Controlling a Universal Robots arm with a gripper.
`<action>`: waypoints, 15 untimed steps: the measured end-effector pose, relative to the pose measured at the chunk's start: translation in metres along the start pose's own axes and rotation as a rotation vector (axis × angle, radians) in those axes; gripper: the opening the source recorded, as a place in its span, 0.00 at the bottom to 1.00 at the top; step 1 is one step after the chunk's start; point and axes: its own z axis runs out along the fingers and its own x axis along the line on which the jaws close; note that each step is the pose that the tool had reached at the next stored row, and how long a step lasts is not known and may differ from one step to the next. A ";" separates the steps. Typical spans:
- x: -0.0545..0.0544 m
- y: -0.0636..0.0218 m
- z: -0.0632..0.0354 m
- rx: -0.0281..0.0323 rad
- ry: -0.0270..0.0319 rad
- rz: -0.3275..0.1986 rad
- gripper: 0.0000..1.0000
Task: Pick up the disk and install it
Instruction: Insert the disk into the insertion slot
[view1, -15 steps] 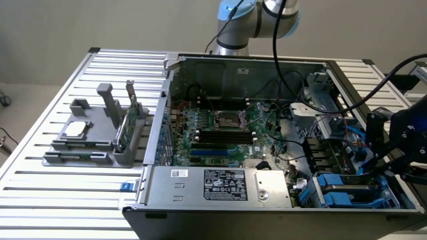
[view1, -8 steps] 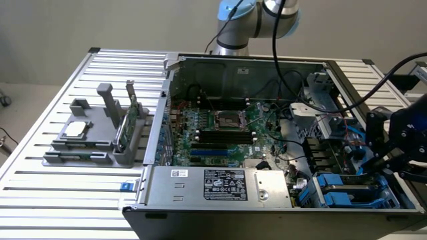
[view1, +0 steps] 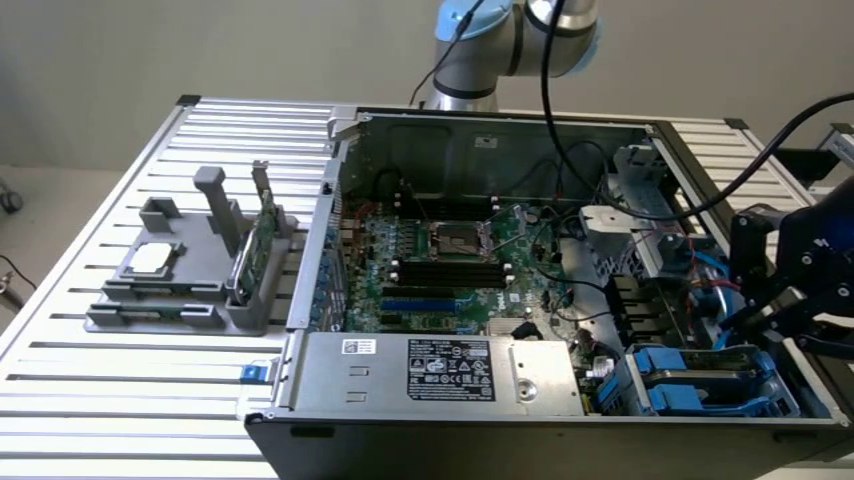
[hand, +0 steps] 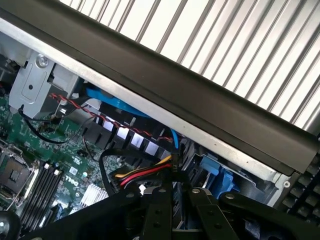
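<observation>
The disk — grey metal in a blue frame — lies in the case's drive bay just beneath the claw in the exterior view; seating it well likely means pressing squarely along the bay, never at a slant. In the wrist view the claw is closed — jaws almost together, nothing visibly between them — with the blue carrier just ahead.

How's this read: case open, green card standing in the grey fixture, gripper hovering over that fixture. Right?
Not quite. The case is open and the green card stands in the grey fixture, but the gripper hovers over the case's corner with the blue drive carriers, on the exterior view's right, away from the fixture. The exterior view shows it.
</observation>
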 end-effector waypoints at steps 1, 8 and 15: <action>0.000 -0.0003 -0.0004 -0.0008 0.0021 0.001 0.16; 0.001 -0.0021 -0.0016 -0.0047 0.0141 0.010 0.16; 0.004 -0.0071 -0.0014 0.0029 0.0179 0.011 0.16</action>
